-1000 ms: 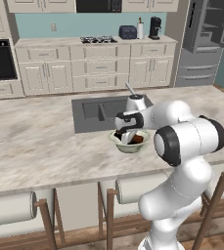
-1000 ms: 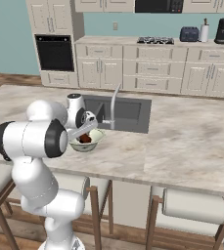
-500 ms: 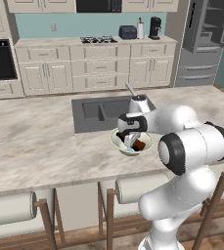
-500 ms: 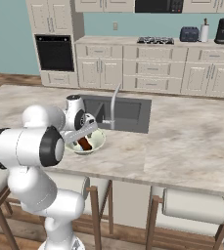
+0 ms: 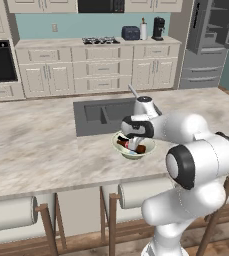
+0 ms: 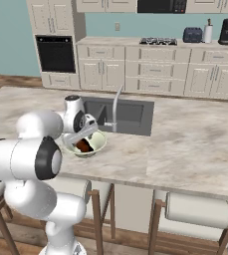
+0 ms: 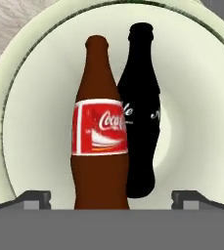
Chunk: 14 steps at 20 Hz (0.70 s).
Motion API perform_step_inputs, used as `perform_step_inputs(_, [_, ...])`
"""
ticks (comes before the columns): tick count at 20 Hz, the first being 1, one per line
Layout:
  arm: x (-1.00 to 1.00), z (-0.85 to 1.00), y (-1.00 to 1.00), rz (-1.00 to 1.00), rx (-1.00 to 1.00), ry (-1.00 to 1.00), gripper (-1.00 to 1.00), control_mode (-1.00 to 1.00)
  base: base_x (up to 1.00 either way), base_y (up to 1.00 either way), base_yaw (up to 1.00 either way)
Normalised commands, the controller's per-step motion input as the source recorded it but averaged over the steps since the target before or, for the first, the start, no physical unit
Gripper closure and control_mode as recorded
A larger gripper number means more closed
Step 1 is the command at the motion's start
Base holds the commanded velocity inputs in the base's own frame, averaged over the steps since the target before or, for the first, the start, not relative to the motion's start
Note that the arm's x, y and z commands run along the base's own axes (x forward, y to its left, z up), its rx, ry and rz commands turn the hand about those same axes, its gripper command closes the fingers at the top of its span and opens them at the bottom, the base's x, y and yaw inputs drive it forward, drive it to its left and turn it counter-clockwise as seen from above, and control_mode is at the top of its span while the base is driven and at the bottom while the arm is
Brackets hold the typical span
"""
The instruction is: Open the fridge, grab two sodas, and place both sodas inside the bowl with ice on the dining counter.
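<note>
Dark-brown red-labelled cola bottle and black bottle (image 7: 101, 146) lie in pale cream-green round bowl (image 5: 133, 150) | near sink-side worktop edge | gripper (image 7: 111, 197) jaws wide, touching neither.

My arm (image 5: 196, 165) is glossy white, built from rounded, bulbous segments that swell at each joint and narrow between them. I see white circular caps set into the sides of the joints; the biggest one (image 5: 178, 169) faces the left base camera, ringed by a charcoal band. In the right base view the matching cap (image 6: 45, 158) sits on a fat white cylinder. The wrist ends in a short white drum with a grey top (image 5: 144, 100), and below it a black collar. From the hand view, my two finger tips (image 7: 35, 198) are small, flat, dark-grey blocks. No cables, screws or markings show on me.
</note>
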Motion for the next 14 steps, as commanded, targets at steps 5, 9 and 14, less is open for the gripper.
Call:
perform_step_inputs(5, [-0.31,0.52,0.00,0.00,0.00,-0.08,-1.00,-1.00,0.00,0.00,0.00])
perform_step_inputs(9, [-0.50,0.56,0.00,0.00,0.00,-0.08,-1.00,-1.00,0.00,0.00,0.00])
perform_step_inputs(14, [-0.67,0.60,-0.05,0.00,0.01,-0.09,-1.00,-1.00,0.00,0.00,0.00])
